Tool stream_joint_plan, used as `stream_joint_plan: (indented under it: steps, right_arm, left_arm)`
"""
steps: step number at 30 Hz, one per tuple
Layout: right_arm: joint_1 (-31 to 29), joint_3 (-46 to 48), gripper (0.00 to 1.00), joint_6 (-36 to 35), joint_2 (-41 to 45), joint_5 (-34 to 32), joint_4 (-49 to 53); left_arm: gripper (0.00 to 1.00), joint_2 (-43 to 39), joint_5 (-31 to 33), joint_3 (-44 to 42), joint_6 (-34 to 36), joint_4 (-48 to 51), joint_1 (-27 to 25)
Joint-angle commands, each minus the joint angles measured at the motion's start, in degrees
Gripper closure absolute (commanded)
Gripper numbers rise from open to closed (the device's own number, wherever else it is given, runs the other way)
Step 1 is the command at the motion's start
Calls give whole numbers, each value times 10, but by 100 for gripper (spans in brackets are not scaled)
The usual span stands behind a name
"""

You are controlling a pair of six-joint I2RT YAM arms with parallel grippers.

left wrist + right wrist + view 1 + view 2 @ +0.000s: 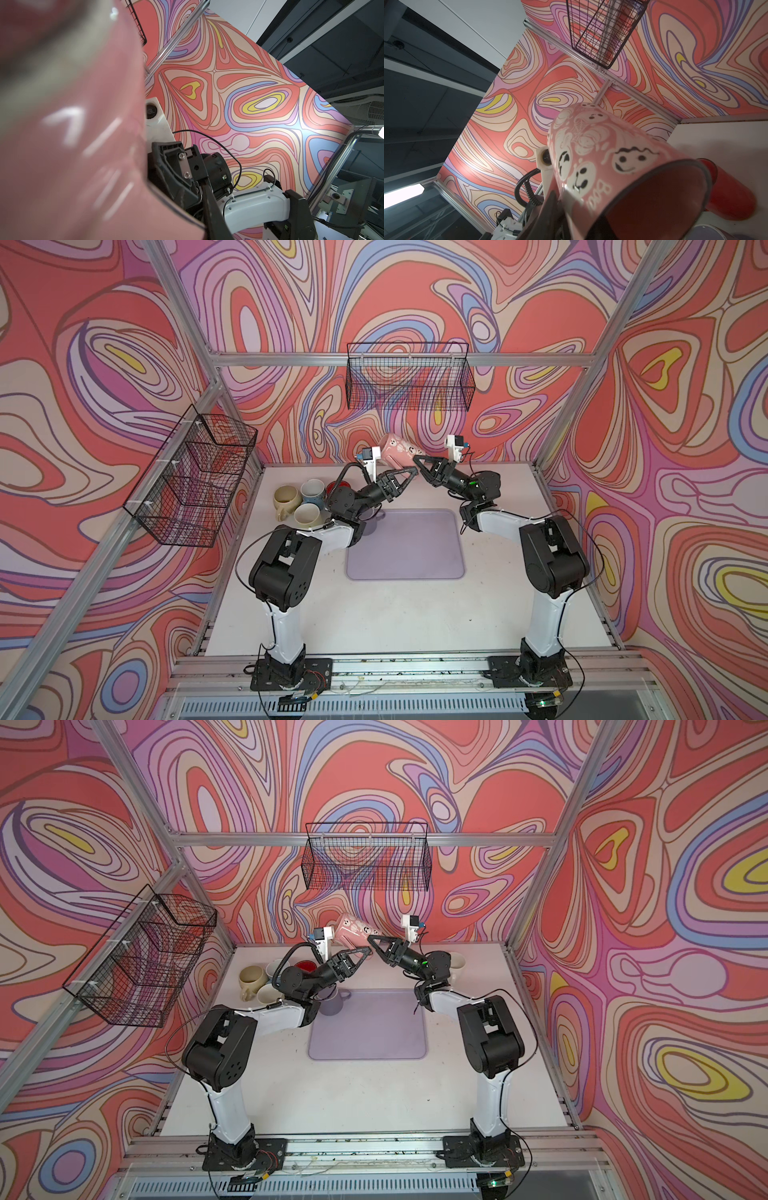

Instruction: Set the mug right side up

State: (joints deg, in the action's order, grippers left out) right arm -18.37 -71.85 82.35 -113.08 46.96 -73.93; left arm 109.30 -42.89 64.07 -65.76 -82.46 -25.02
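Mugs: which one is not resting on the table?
The pink mug with ghost faces: it is tilted in the air, while the other mugs stand on the table.

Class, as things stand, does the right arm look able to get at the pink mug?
Likely yes: the right tool is at the rim of the pink mug, up in the air; nothing stands between them.
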Motion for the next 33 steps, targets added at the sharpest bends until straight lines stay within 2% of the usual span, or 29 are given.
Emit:
stream_joint_plan:
  steps: [1, 4, 13, 18, 24, 27, 33]
  right_arm:
    - [-34, -10, 74, 4, 20, 63, -115]
    - [-35, -23, 78, 4, 15, 58, -115]
    - [-36, -32, 100, 2, 15, 44, -115]
    - [-36, -32, 100, 4, 14, 44, -115]
    - [-33, -28, 100, 5, 1, 50, -114]
    - [-26, -26, 100, 8, -10, 49, -109]
    - [-4, -18, 100, 0, -45, 47, -87]
  left_arm:
    - [84, 37, 6, -1, 30, 107, 9]
    - [83, 41, 5, -5, 41, 122, 9]
    - [78, 67, 9, -14, 48, 123, 9]
    - [71, 67, 28, -27, 63, 136, 11]
    - [48, 61, 47, -49, 76, 155, 24]
    - [40, 49, 58, -65, 94, 186, 31]
    - [35, 4, 72, -99, 137, 248, 49]
